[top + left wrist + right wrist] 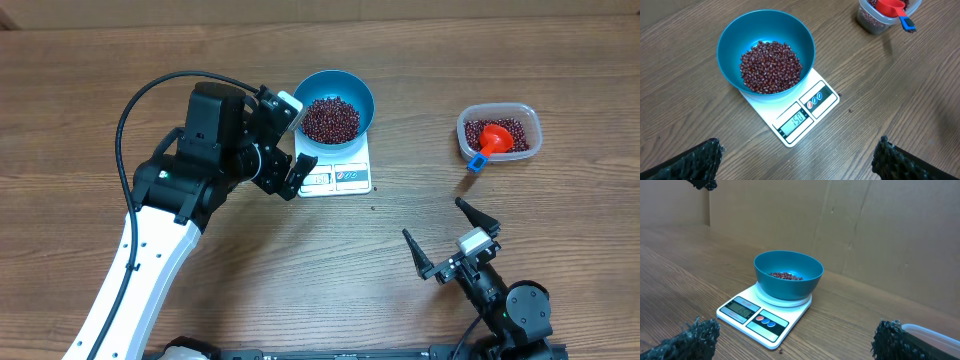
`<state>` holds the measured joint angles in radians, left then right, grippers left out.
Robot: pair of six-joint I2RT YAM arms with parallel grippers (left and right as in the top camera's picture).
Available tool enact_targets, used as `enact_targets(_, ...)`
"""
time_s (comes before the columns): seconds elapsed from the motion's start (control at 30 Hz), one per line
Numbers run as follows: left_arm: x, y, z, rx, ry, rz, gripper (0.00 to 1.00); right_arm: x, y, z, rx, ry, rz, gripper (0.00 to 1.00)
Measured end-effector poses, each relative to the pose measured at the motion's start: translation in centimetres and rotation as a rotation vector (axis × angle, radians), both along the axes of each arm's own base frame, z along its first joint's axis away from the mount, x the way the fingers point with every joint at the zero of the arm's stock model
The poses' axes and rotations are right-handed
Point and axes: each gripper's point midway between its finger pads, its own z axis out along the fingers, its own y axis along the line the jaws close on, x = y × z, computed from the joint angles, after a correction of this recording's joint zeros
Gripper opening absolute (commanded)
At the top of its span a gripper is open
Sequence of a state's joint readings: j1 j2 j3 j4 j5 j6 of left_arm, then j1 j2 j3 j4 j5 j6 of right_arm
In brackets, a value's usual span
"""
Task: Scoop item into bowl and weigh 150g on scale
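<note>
Many beans (771, 67) — loose, glossy, likely roll-prone; bowl (729, 44) smooth, best taken at rim — left gripper (799, 152), right gripper (795, 335) wide, empty.

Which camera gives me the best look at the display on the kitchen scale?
The left wrist view: the scale's display faces the camera, close and unobstructed, with its digits visible. In the overhead view it is tiny and the digits can barely be made out. The right wrist view shows it at a shallow angle, digits unreadable.
</note>
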<state>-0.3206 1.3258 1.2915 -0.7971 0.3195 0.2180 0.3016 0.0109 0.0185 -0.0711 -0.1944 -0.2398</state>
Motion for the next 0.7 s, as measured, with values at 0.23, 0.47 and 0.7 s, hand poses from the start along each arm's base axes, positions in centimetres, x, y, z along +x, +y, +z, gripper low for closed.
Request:
enact_targets(0.23,0.0,0.0,0.0,0.0,0.0,0.0,1.0,0.0,0.0,0.0,0.0,0.0,0.0,1.0)
enact_targets(0.47,-2.1,0.7,-1.4,0.033,0.099,0.0,1.0,0.0,0.0,0.0,0.0,-0.001,0.0,1.0)
enact_targets(0.7,-7.2,2.4,3.7,-0.005,-0.013,0.001,0.99,0.0,0.0,0.0,0.0,-0.001,0.0,1.0)
